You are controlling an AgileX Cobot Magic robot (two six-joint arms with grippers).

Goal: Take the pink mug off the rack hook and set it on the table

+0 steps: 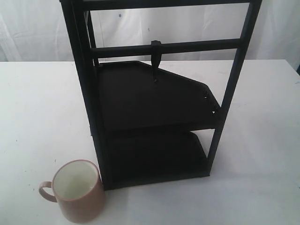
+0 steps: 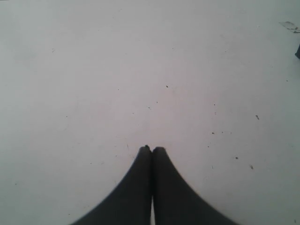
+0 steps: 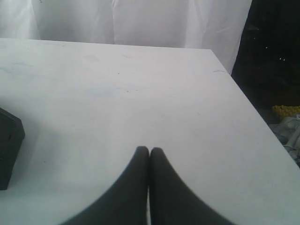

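Observation:
The pink mug (image 1: 78, 191) stands upright on the white table (image 1: 262, 154), just left of the rack's front foot, its handle pointing left and its cream inside showing. The black rack (image 1: 154, 101) rises in the middle with two dark shelves. Its hook (image 1: 156, 55) hangs bare from the cross bar. Neither arm shows in the exterior view. My left gripper (image 2: 152, 149) is shut over bare speckled table with nothing in it. My right gripper (image 3: 149, 150) is shut too, above bare table, with a black rack corner (image 3: 8, 147) off to one side.
In the right wrist view the table's edge (image 3: 248, 105) runs close by, with a dark floor and clutter beyond. White curtain hangs behind the table. A small dark object (image 2: 297, 52) shows at the border of the left wrist view.

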